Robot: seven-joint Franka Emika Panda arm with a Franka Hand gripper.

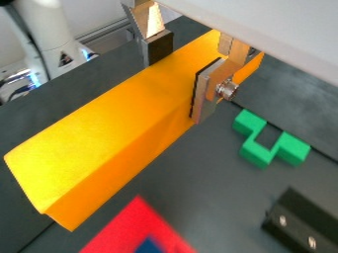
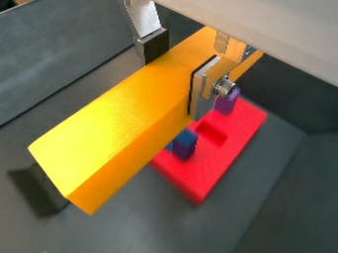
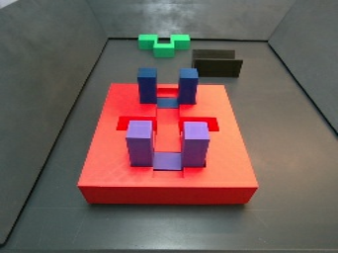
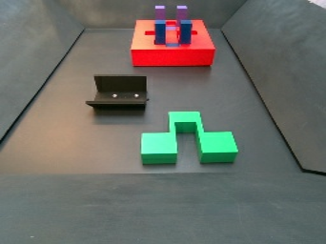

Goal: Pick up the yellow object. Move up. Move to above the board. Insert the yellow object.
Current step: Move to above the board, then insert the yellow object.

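A green notched block (image 4: 188,141) lies flat on the dark grey surface (image 4: 76,162), clear of everything else. The fixture (image 4: 118,93) stands near it but apart, its flat base showing two small pale spots. In a side view, block (image 3: 164,42) and fixture (image 3: 218,66) sit at the far end. A wrist view shows both: block (image 1: 271,141), fixture (image 1: 306,222).

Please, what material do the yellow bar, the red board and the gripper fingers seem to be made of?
The yellow object, clamped in the gripper in both wrist views: probably plastic, smooth and matte, with an even colour. The board: likely the same plastic, with flat uniform red faces and crisp edges. The fingers: apparently metal, silver plates with a screw visible.
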